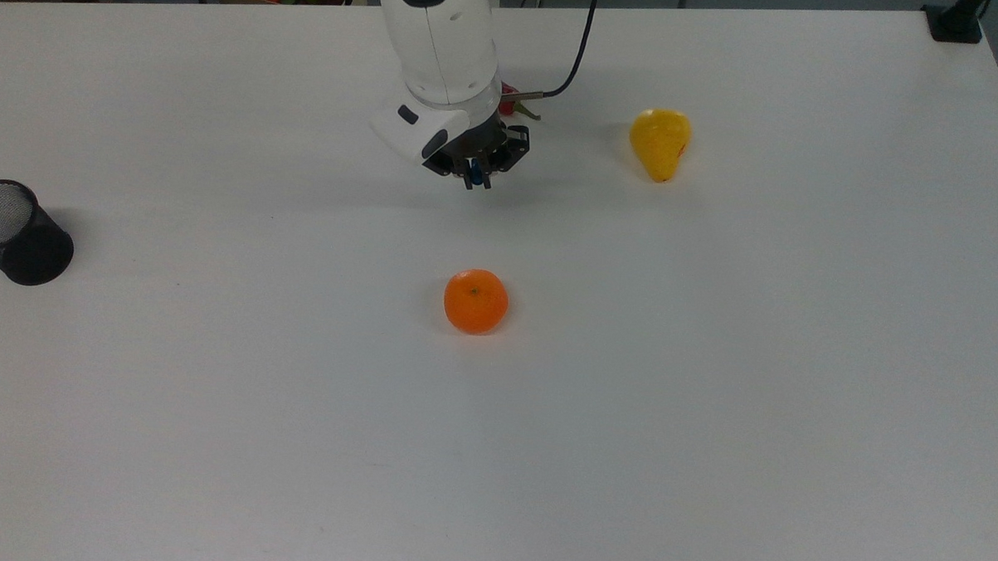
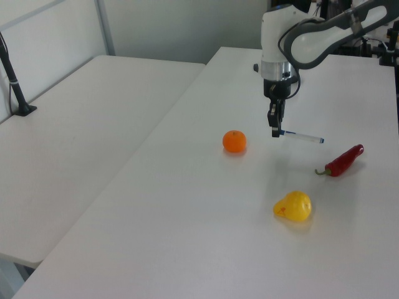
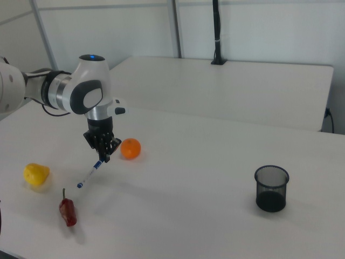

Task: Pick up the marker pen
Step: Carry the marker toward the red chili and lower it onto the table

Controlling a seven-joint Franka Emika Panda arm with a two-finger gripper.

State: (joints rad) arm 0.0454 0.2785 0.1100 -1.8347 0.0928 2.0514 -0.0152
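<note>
Open white table (image 1: 710, 404) surrounds the arm, with an orange (image 1: 475, 301) in mid-table, a yellow pear (image 1: 660, 142) and red chilli (image 2: 341, 161) nearby, and a mesh cup (image 1: 15, 232) well apart.

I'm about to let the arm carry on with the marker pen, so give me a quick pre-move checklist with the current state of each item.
1. Gripper shut on the marker pen: ok, held by one end.
2. Pen off the table: ok, it hangs in the air with its shadow below in the right view.
3. Pen level: not ok, its free end droops in the right view.
4. Orange apart from the pen: ok.
5. Red chilli apart from the pen's free end: ok in the left view.
6. Mesh cup upright: ok.
</note>
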